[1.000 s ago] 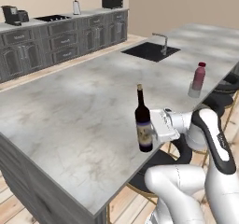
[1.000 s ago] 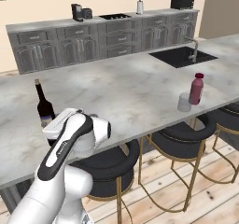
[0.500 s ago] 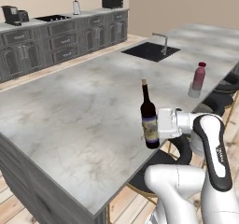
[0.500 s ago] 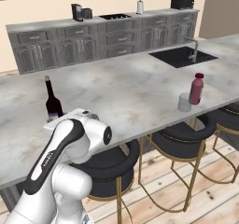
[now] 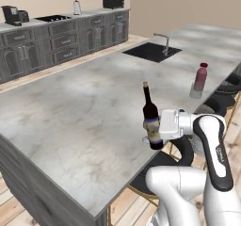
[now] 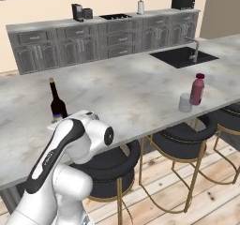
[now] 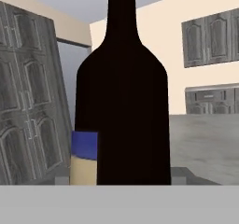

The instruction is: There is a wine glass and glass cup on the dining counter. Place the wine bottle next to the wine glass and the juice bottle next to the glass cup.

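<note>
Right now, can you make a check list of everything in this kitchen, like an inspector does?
Surface: dining counter, grey marbled top, black sink with faucet set in it.
Job's things: wine bottle upright, near the counter's front edge, gripped low on its body; juice bottle upright beside the glass cup; a bit of clear glass shows at the wine bottle's foot, too hidden to name.
Clutter: nothing seen.
Tool: shut on the wine bottle, reaching from the stool side.
Cables: nothing seen.
Surroundings: black stools with gold legs; wall counter with coffee machine and a dark box-shaped appliance.
</note>
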You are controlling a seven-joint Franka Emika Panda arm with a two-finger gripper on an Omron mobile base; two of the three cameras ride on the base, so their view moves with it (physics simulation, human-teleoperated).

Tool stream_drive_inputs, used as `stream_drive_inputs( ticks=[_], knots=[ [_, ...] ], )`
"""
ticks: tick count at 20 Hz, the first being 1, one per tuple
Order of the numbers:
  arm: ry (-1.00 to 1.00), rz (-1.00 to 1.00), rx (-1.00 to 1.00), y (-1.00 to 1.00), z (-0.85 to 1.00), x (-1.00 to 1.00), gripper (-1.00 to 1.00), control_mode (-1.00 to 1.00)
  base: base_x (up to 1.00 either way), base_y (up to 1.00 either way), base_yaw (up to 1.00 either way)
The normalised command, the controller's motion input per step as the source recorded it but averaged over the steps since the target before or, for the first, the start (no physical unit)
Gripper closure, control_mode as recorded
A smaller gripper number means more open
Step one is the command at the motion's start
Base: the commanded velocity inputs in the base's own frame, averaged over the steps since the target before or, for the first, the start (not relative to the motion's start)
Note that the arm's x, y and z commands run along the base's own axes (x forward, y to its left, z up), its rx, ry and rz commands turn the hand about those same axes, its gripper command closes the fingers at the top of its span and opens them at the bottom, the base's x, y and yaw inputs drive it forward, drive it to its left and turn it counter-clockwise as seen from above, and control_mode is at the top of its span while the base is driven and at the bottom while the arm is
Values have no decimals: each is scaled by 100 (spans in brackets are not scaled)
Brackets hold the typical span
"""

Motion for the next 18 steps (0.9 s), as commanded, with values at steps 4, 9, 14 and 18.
stream_drive_inputs(
  ticks=[4,9,14,18],
  knots=[
    [-5,-1,0,20,-41,12,100,-100,0,0,0],
    [-4,-1,2,19,-36,12,100,-100,0,0,0],
    [0,0,12,14,-24,13,100,-100,0,0,0],
    [0,0,12,14,-23,16,100,-100,0,0,0]
  ],
)
